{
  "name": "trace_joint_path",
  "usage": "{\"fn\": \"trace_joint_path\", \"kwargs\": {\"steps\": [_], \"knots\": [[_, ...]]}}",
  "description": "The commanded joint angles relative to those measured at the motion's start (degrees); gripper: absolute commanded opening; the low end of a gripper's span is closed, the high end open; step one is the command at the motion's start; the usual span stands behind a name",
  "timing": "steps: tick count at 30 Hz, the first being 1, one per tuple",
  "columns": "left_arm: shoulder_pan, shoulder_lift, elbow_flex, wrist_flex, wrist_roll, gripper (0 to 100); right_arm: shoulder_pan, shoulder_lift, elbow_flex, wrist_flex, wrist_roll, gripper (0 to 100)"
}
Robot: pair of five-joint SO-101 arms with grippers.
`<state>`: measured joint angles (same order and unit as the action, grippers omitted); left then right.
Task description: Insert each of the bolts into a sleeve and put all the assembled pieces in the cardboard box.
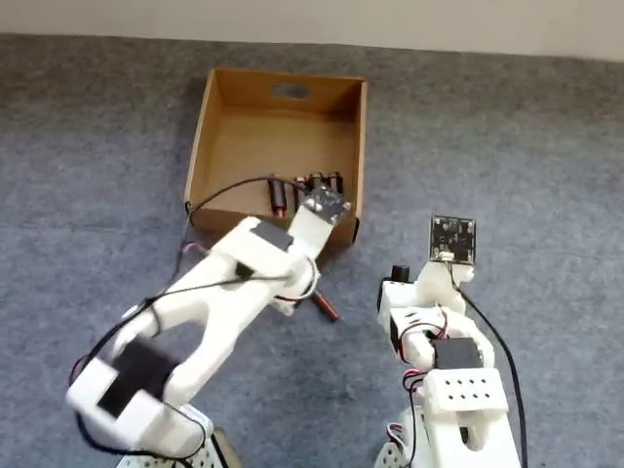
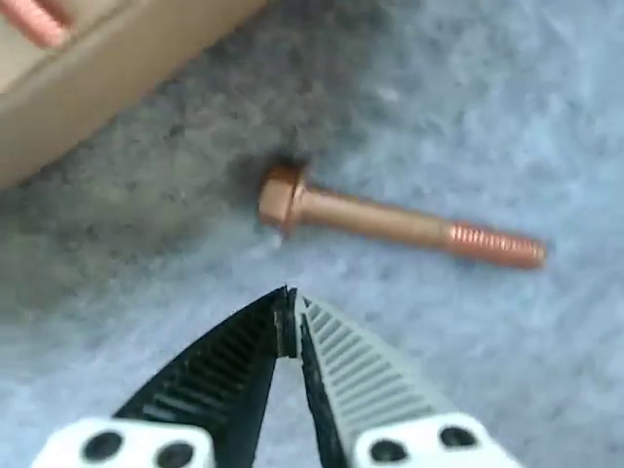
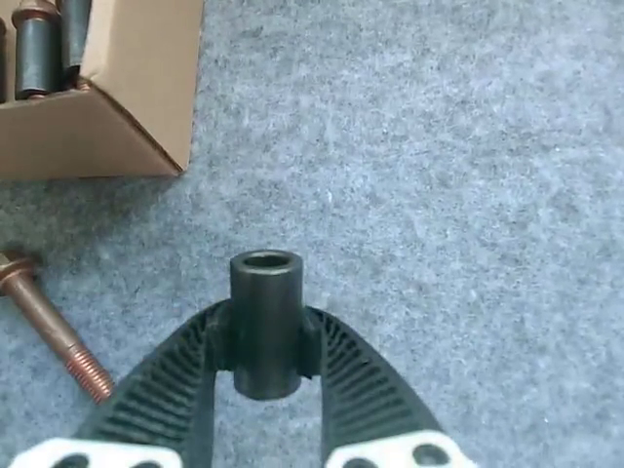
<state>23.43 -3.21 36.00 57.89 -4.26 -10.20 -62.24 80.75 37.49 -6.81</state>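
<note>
A grey, carpet-like tabletop [image 1: 546, 127] seen from above. Toward the far side, left of centre, sits an open cardboard box [image 1: 205, 136], plain brown.

Two white robot arms come in from the near edge. The left arm [image 1: 195, 322] stretches diagonally toward the box's near right corner, with black cables looping along it. The right arm [image 1: 453, 390] stands upright at the near right, well apart from the box.

Inside the box, a row of assembled pieces [image 1: 307, 190] lies against the near wall toward the right corner. Each is a dark sleeve with a copper-coloured bolt through it. The right wrist view shows two of them [image 3: 39, 49] packed side by side in that corner. The exact number in the row is hard to tell.

One loose bolt [image 2: 390, 219] lies flat on the tabletop just outside the box's near right corner, between the two arms. It is copper-coloured, with a flanged hex head and thread at the other end. From above it [image 1: 327, 307] pokes out from under the left arm.

The left hand [image 2: 292, 312] is pressed together, its ribbed tips meeting. It points at the bolt's head from close by without touching it.

The right hand [image 3: 265, 327] pinches a short black sleeve [image 3: 265, 292] between its two ribbed fingers. The sleeve is held at its middle, and its open, hollow end is visible. The loose bolt [image 3: 49, 331] lies on the tabletop to the left of this hand, apart from the sleeve.
</note>
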Motion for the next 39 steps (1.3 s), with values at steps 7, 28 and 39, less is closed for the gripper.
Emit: {"fn": "trace_joint_path", "kwargs": {"steps": [7,28,39], "knots": [[-2.59,-18.95,3.91,-0.26,3.87,1,0.57,-0.84,-0.13,-1.19,-0.44,0.6],[-1.63,-18.95,9.71,-10.99,49.32,12,0.57,-0.84,-0.04,-1.19,-0.44,0.6],[-0.84,-18.95,11.12,-12.84,53.36,23,0.57,-0.84,-0.04,-1.19,-0.44,0.6]]}}
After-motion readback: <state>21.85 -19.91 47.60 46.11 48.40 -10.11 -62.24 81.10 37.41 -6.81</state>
